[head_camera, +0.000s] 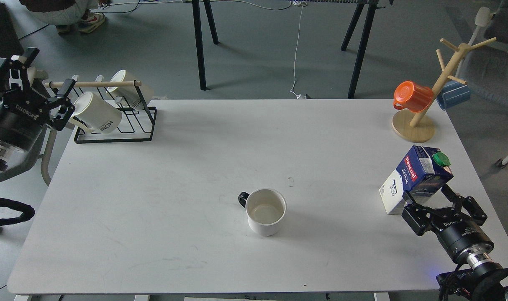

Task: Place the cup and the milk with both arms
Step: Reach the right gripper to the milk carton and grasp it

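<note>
Milk [417,177] stands at the right side of the white counter [195,167], green cap [440,159] up top and the red label facing the camera. Right pincer [429,195] is right there at the carton's near end, fingers spread wide, one finger [409,197] showing in front of the carton's lower corner and the other off to its right side. Whether either finger actually touches the carton, I cannot tell from this angle; nothing is pinched.

Cup [265,211] sits upright near the middle of the counter, a bit toward the near edge, black handle pointing left, off-white inside showing. It stands alone, well apart from both arms and well apart from the milk.

Over on the left, the left pincer [49,85] hangs off the counter's far left corner, fingers spread, holding nothing. One finger lies just beside the end of the wooden bar of the black wire rack [111,138], close to the nearer of the two cream mugs [97,112] tipped on that rack. Contact there is too close to call.

Far right corner: a wooden mug tree [421,121] with an orange cup [413,97] hung on one side and a blue cup [452,95] on the other, just beyond the milk.
</note>
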Robot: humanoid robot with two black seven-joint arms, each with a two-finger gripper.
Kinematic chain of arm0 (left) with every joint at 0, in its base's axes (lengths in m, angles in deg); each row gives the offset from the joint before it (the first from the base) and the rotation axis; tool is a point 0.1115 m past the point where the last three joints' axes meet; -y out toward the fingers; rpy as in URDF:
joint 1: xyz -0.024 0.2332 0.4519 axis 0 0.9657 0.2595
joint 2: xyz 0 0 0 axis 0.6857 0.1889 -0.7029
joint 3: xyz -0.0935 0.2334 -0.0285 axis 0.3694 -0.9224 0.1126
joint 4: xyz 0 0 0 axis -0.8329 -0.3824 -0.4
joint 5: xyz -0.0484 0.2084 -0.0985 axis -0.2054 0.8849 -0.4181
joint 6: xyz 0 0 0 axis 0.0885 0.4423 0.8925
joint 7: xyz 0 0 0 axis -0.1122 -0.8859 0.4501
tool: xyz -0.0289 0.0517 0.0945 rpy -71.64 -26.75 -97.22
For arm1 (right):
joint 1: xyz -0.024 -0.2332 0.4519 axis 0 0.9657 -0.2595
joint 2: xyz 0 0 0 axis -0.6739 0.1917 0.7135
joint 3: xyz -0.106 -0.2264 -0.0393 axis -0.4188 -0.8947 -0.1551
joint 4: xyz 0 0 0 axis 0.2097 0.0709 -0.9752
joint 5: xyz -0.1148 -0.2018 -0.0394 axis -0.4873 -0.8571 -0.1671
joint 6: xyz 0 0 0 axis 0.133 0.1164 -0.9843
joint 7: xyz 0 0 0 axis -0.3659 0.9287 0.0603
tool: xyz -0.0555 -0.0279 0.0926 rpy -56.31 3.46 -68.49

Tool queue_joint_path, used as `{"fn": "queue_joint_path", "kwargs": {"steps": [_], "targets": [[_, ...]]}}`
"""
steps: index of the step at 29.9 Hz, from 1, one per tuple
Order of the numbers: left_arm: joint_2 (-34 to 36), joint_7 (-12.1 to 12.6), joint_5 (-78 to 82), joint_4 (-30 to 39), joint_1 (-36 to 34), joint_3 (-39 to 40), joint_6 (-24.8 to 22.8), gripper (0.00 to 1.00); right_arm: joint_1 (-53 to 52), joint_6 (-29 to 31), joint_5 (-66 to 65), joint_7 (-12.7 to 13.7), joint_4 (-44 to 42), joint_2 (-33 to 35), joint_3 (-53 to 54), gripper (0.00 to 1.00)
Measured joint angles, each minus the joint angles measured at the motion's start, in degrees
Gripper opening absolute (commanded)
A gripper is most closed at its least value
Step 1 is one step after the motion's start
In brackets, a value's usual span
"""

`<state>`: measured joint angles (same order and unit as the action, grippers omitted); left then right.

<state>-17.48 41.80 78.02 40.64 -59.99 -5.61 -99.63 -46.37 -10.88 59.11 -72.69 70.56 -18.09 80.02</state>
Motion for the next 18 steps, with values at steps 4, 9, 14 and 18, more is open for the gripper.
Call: {"fn": "queue_joint_path", "kwargs": {"steps": [4, 9, 14, 18], "targets": [[0.0, 0.0, 0.0, 0.0, 0.0, 0.0, 0.0, 0.89, 0.0, 0.0, 0.1, 0.0, -0.7, -0.3, 1.3, 0.99], [0.0, 0.0, 0.0, 0.0, 0.1, 0.0, 0.0, 0.89, -1.1, 0.0, 0.1, 0.0, -0.9, -1.2, 1.5, 0.99], [-0.2, 0.0, 0.1, 0.0, 0.2, 0.0, 0.0, 0.89, -1.9, 0.0, 0.0, 0.0, -2.0, -3.2, 1.3, 0.97], [-0.2, 0.0, 0.1, 0.0, 0.2, -0.1, 0.0, 0.89, -2.2, 0.0, -1.1, 0.0, -2.9, -4.6, 1.1, 0.75]]}}
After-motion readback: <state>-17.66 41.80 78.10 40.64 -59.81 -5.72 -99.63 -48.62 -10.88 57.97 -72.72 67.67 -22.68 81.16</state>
